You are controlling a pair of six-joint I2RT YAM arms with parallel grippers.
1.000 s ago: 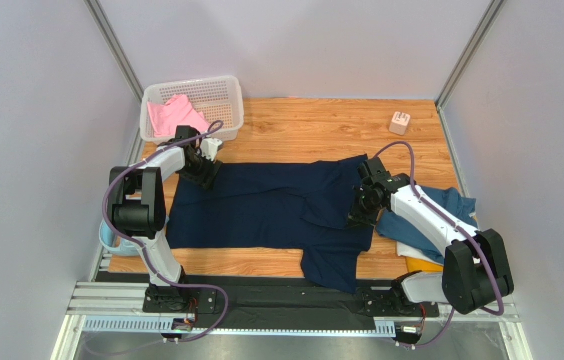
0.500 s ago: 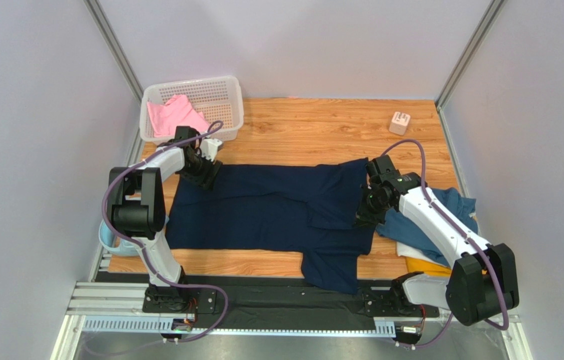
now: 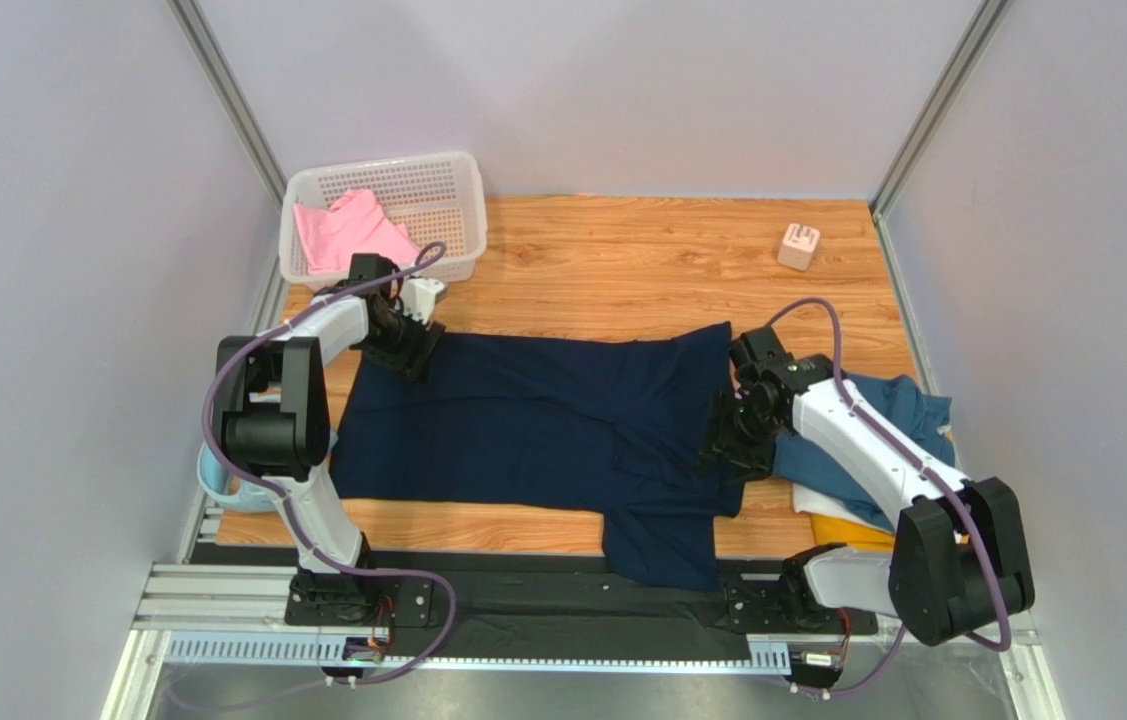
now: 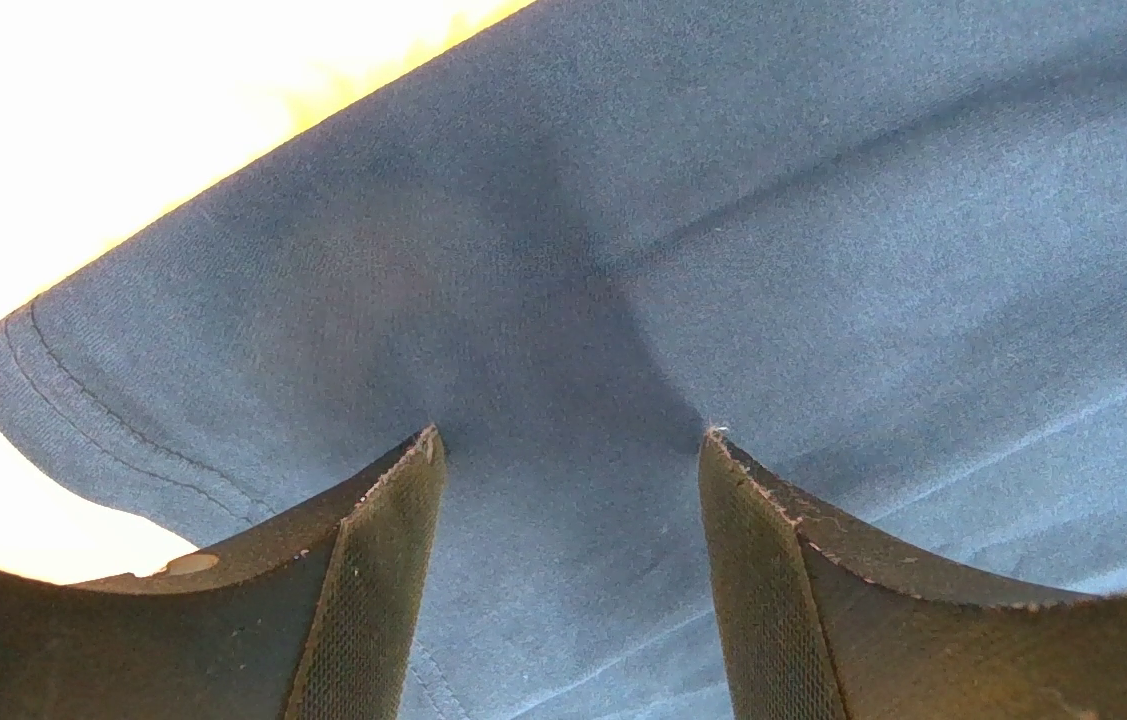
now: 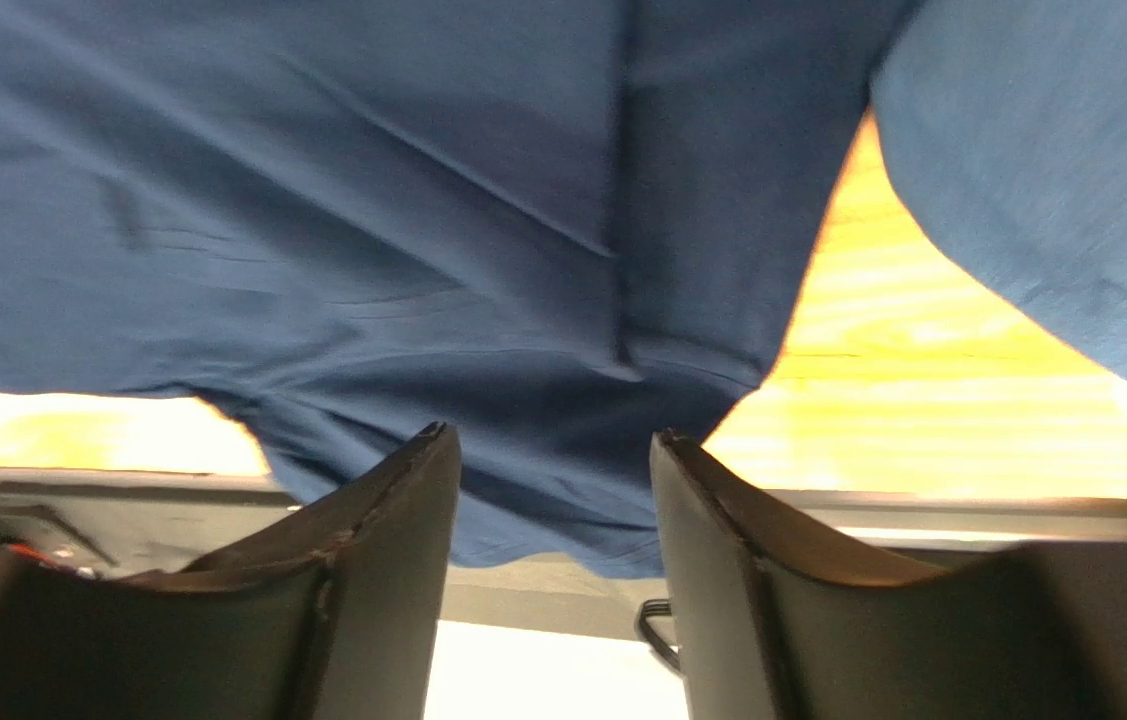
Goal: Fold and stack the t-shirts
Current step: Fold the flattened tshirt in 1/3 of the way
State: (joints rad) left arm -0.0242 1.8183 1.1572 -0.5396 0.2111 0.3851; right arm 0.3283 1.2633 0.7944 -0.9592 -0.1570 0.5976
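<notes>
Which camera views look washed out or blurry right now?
Left wrist: the table beside the navy t-shirt is blown out almost white, though the cloth's stitching is sharp. Right wrist: everything soft and smeared, table again overbright. Top external: evenly lit, sharp.

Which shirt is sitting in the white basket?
The pink cloth t-shirt, crumpled in the white plastic basket; the dark navy t-shirt lies spread on the wooden table, the teal one bunched beside it.

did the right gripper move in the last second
yes, the right gripper has slid a little toward the near table edge, away from the small wooden block, over the navy t-shirt
</notes>
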